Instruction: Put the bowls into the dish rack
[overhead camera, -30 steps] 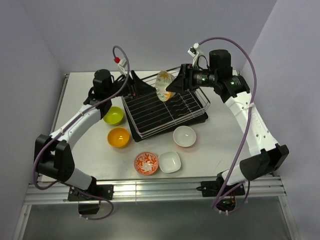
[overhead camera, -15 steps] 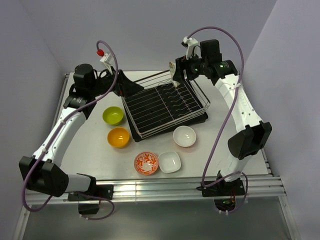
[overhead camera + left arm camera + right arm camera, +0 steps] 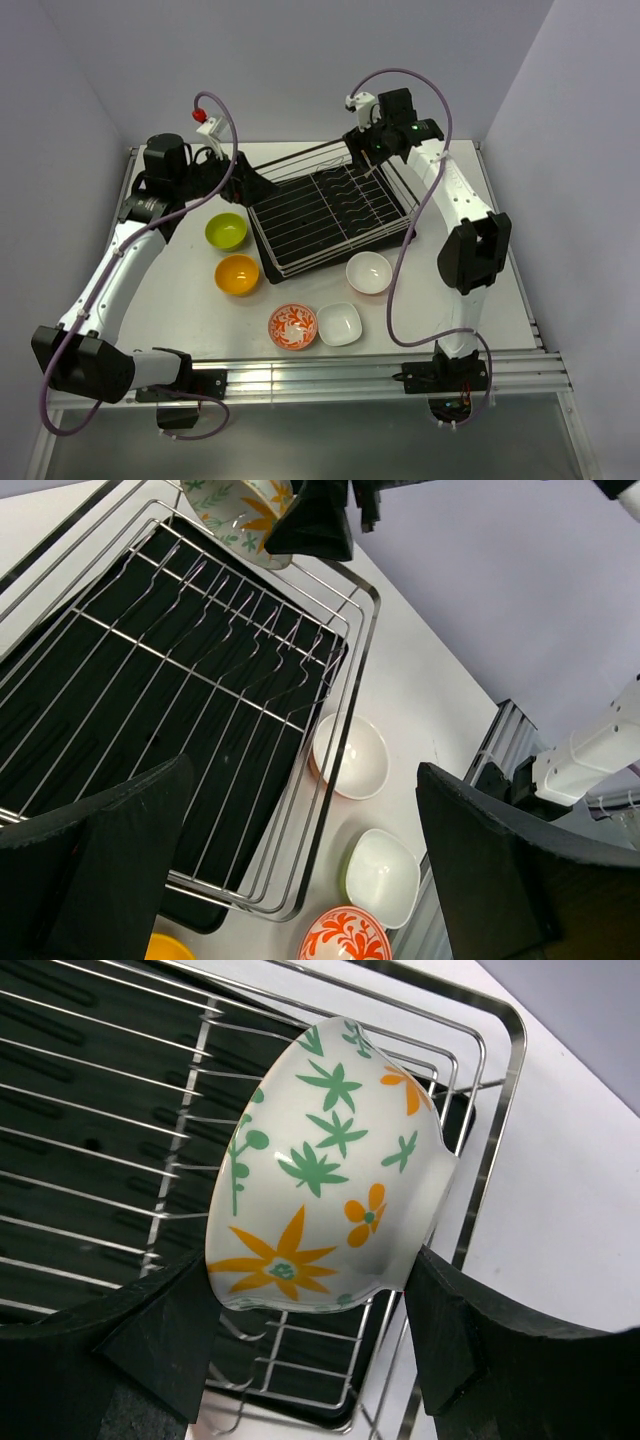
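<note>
Both arms have pulled apart over the last second: the left gripper (image 3: 258, 184) has drawn back from the middle of the dish rack (image 3: 310, 215) to its left corner, and the right gripper (image 3: 310, 1260) has carried the leaf-print bowl (image 3: 320, 1170) from the middle to the rack's far right corner. The left gripper is spread wide with nothing between its fingers. The right gripper is closed on the leaf-print bowl, one finger at each side. The bowl is tipped on its side above the rack's corner wires, its painted outside toward the wrist camera. I cannot tell whether it touches the wires. No bowl lies inside the rack, which sits on a black tray (image 3: 180, 905). Five bowls stand on the desk (image 3: 190, 300): lime green bowl (image 3: 226, 231) and orange bowl (image 3: 237, 274) left of the rack, round white bowl (image 3: 369, 272) just beside its near edge, red-and-white patterned bowl (image 3: 292, 326) and squarish white bowl (image 3: 339, 324) side by side nearer the arm bases.
</note>
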`<state>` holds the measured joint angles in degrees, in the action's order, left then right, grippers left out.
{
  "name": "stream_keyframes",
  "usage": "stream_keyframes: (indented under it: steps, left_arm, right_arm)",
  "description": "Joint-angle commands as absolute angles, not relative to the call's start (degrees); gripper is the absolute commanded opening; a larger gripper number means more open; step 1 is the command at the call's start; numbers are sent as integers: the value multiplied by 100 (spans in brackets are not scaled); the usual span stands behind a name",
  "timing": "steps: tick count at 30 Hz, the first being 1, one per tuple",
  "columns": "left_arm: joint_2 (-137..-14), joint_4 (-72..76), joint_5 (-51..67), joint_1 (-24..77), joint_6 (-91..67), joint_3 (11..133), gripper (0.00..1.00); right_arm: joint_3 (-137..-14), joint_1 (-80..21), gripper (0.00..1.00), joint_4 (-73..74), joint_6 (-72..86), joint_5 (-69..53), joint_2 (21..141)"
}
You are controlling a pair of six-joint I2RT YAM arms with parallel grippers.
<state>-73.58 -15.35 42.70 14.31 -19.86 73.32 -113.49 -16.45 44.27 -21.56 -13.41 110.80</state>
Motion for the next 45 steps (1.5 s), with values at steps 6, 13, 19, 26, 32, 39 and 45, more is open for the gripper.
stream_keyframes:
  steps: [6,13,19,26,32,39,45]
  left_arm:
    - [-7110,-1705,4070,1389,-1688,7462,99]
    - [-7146,-1784,4034,1354,-1635,7462,99]
    - [-7146,-1819,4008,1310,-1608,7427,100]
    - [-7233,-1802,4060,1257,-1608,7427,100]
    - [-7277,-1784,4078,1204,-1573,7365,100]
    - [-7251,-1802,4087,1134,-1538,7286,99]
    - [-7269,-1758,4113,1107,-1556,7260,100]
  right_arm:
    - [-11751,-1617,0,3745,-2804,-616,11504]
    - [-12304,-1617,0,3876,-2988,-422,12119]
    - [-12533,-1679,0,3911,-3172,-220,12410]
    - [-12498,-1749,0,3946,-3190,-237,12507]
    - [-12481,-1907,0,4061,-3269,-27,12674]
    - [-12577,-2039,21,4131,-3252,211,12928]
    - [-12595,-2048,46,4070,-3190,307,12876]
